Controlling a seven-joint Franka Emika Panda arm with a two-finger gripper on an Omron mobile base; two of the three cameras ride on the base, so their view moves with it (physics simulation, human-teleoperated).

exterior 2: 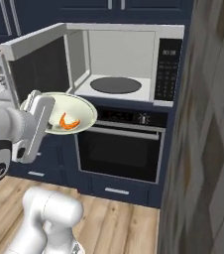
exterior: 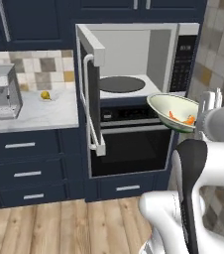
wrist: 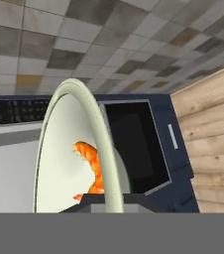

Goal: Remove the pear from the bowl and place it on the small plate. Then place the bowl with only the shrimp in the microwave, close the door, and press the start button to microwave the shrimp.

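Note:
My gripper [exterior: 198, 116] [exterior 2: 47, 124] [wrist: 106, 199] is shut on the rim of the pale cream-green bowl [exterior: 167, 104] [exterior 2: 80, 110] [wrist: 59, 163], holding it in the air in front of the oven, below the microwave's opening. The orange shrimp [exterior: 182, 119] [exterior 2: 68, 123] [wrist: 91, 163] lies inside the bowl. The microwave [exterior: 183, 54] [exterior 2: 166, 64] stands with its door [exterior: 90, 89] [exterior 2: 34, 59] swung wide to the left, its dark turntable [exterior: 121, 84] [exterior 2: 115, 85] bare. On the counter at left the yellow pear [exterior: 45, 95] rests on the small plate [exterior: 53, 97].
A black oven [exterior: 129, 149] [exterior 2: 119, 149] sits under the microwave. A tiled wall [exterior: 223, 49] [exterior 2: 208, 149] stands close on the right. A steel appliance [exterior: 0, 94] occupies the counter's left end. Navy drawers [exterior: 27, 173] run below the counter.

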